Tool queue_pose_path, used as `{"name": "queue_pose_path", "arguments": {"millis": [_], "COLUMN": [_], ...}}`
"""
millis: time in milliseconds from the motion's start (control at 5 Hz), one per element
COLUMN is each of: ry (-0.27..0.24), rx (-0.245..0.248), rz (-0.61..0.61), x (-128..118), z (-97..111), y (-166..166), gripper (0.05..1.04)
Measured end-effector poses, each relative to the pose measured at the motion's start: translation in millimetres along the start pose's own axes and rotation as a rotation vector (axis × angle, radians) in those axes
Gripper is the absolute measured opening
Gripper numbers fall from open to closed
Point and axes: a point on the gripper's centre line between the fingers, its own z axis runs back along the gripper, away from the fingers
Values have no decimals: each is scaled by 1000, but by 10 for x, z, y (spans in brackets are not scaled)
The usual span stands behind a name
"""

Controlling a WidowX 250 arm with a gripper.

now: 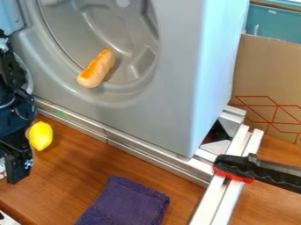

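The black gripper hangs at the left edge, low over the wooden surface and partly cut off by the view's edge. Just to its right lies a yellow lemon; whether the two touch, I cannot tell. An orange-and-tan bread roll rests at a tilt on the lower rim of the round opening in a grey washer-like body. A purple folded cloth lies on the wooden surface at the bottom centre.
Metal rails run along the base of the grey body and meet others at the lower right, where a black-and-red clamp is fixed. A cardboard sheet stands at the right. Something white and red sits at the far left edge.
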Motion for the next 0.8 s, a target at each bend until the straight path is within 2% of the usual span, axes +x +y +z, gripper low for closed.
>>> {"name": "queue_pose_path", "arguments": {"millis": [200,400,600,800], "ry": [8,-30,-40,-54], "rx": [-7,-17,-18,6], "rz": [-1,-12,-21,-22], "x": [-8,-40,-1,14], "z": [-23,-45,-83,-182], "y": [-16,147,339,498], "gripper": [1000,1000,1000,1000]}}
